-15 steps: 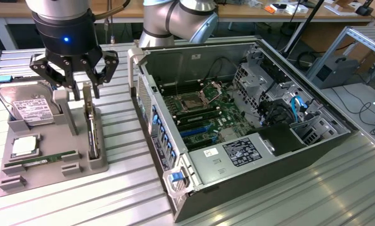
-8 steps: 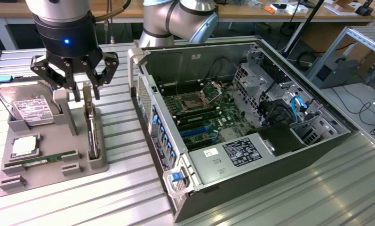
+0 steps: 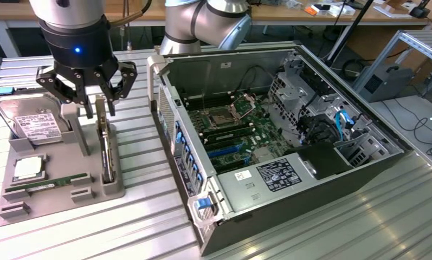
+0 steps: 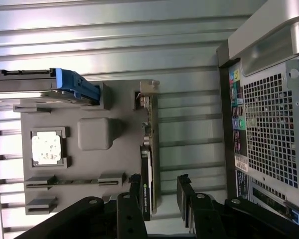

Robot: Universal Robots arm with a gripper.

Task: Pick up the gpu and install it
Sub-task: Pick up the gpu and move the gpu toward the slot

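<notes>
1. The gpu (image 3: 105, 147) (image 4: 148, 149), a small thin green circuit card with a black cooler and a silver end bracket, is standing on edge in a grey moulded holder tray (image 3: 60, 157) at the exterior view's left, on the ribbed metal desk (image 3: 143, 216).
2. Its long axis is running from upper to lower frame, and the bracket end is pointing toward the upper edge.
3. The black hand (image 3: 100, 111) (image 4: 159, 191) is hanging open above the card, its fingers spread to either side and gripping nothing.
</notes>
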